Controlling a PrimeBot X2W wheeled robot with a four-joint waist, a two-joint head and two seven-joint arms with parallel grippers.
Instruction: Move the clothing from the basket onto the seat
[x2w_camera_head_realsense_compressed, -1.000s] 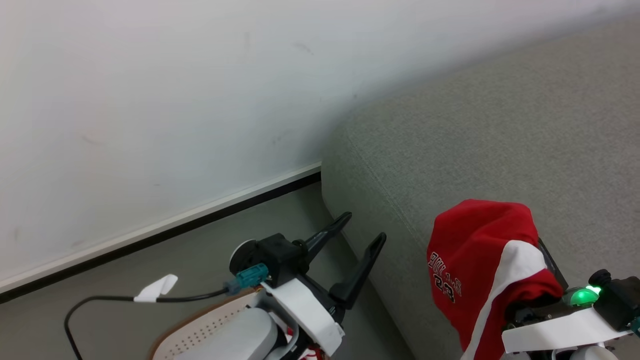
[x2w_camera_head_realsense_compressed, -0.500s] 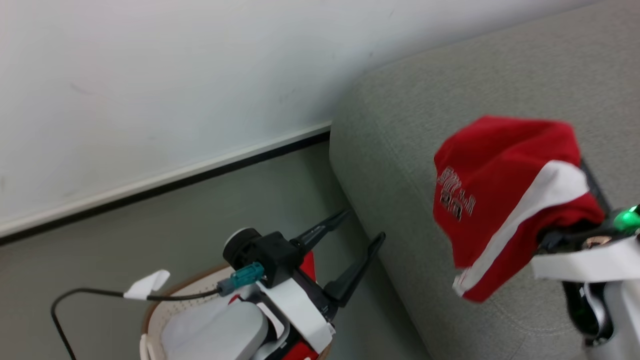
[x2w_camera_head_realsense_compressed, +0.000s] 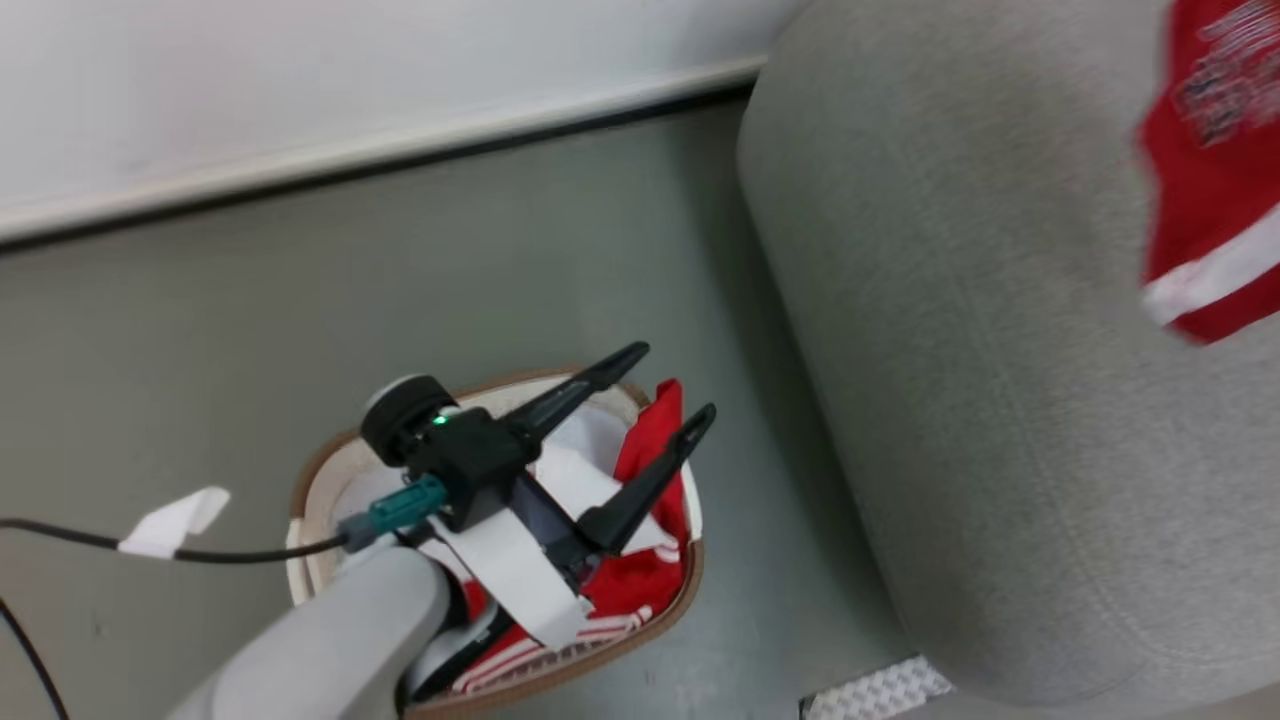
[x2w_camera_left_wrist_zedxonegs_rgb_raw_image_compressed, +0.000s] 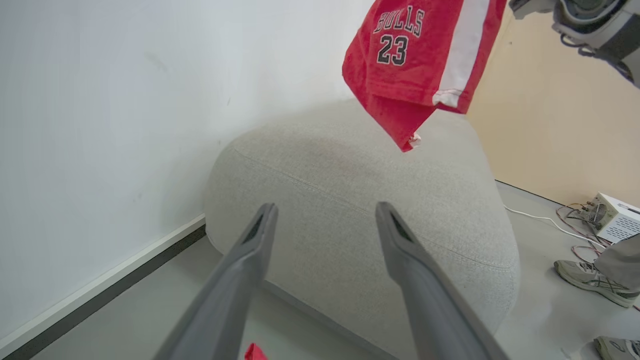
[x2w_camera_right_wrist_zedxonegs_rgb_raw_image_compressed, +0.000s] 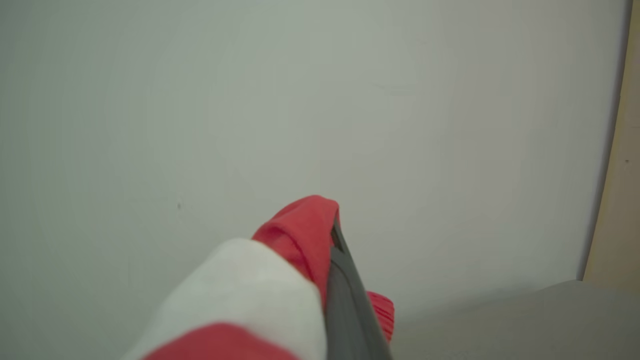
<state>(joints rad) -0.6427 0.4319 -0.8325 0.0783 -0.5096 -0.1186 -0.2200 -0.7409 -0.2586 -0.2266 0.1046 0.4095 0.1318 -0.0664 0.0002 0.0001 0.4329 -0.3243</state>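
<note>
The oval basket (x2w_camera_head_realsense_compressed: 318, 470) with a brown rim stands on the floor at the lower left of the head view. Red clothing (x2w_camera_head_realsense_compressed: 650, 585) with white stripes lies inside it beside a pale cloth (x2w_camera_head_realsense_compressed: 590, 475). My left gripper (x2w_camera_head_realsense_compressed: 675, 380) hovers open and empty above the basket, its fingers (x2w_camera_left_wrist_zedxonegs_rgb_raw_image_compressed: 400, 250) pointing toward the grey seat (x2w_camera_head_realsense_compressed: 1000, 400). A red garment (x2w_camera_left_wrist_zedxonegs_rgb_raw_image_compressed: 420, 60) with a white panel and black-and-white lettering hangs in the air above the seat (x2w_camera_left_wrist_zedxonegs_rgb_raw_image_compressed: 350, 200). My right gripper (x2w_camera_right_wrist_zedxonegs_rgb_raw_image_compressed: 331, 235) is shut on this garment, whose cloth (x2w_camera_right_wrist_zedxonegs_rgb_raw_image_compressed: 300, 235) drapes over its fingers.
A white wall with a dark baseboard (x2w_camera_head_realsense_compressed: 400, 165) runs behind the basket and seat. A black cable with a white tag (x2w_camera_head_realsense_compressed: 170, 520) trails at the left. A person's shoes (x2w_camera_left_wrist_zedxonegs_rgb_raw_image_compressed: 585, 280) and a white box with wires (x2w_camera_left_wrist_zedxonegs_rgb_raw_image_compressed: 615, 220) sit on the floor beyond the seat.
The head camera has swung down, bringing the basket into fuller view. The right arm has carried the red garment up and farther over the seat. The left gripper stays open.
</note>
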